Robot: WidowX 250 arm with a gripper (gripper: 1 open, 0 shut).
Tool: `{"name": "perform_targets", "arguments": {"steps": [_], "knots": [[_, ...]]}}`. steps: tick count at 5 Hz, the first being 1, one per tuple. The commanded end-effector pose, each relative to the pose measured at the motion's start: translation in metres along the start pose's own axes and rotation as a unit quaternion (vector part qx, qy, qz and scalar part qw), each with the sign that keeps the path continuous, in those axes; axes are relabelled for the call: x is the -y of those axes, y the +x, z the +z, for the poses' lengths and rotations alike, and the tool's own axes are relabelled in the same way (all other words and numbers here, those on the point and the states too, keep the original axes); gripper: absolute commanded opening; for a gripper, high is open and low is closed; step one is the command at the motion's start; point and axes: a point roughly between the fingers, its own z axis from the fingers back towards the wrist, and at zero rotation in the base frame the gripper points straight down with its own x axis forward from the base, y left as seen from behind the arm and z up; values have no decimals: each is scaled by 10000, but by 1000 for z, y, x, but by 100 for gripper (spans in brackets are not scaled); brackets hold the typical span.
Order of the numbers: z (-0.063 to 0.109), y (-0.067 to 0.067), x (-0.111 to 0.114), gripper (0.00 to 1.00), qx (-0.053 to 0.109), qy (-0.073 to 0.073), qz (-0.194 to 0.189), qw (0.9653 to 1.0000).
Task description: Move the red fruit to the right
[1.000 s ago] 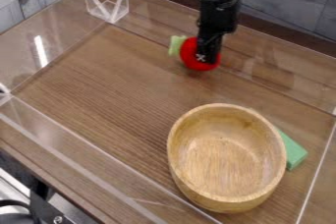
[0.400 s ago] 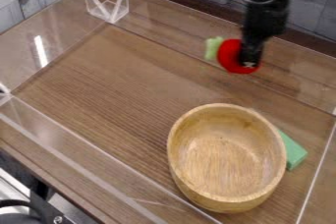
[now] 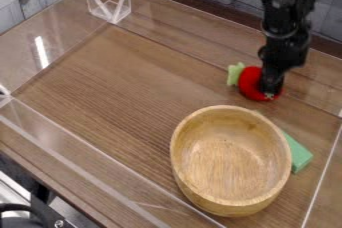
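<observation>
while tool (image 3: 271,85) grips red fruit (image 3: 259,87), wooden bowl (image 3: 235,159) holds nothing.

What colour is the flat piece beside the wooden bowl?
Green. The flat piece peeks out right of the wooden bowl; camera view, the only one.

You've got one red fruit (image 3: 259,89) on the counter (image 3: 120,82), with one green leafy bit on its left side. One wooden bowl (image 3: 233,158). One flat green piece (image 3: 299,155) poking out beside the bowl. One robot arm (image 3: 283,12), one gripper (image 3: 271,85). One clear folded stand (image 3: 107,4) in the back corner.
</observation>
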Motion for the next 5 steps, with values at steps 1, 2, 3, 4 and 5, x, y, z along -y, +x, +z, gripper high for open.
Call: {"name": "perform_targets", "arguments": {"steps": [1, 2, 3, 4, 5], "knots": [[23, 1, -9, 0, 70, 344, 45, 9994], [28, 0, -11, 0, 81, 413, 54, 9991], [41, -2, -11, 0, 9, 530, 398, 9978], [52, -1, -10, 0, -30, 630, 705, 9955], [51, -7, -16, 0, -63, 661, 1105, 9917]]}}
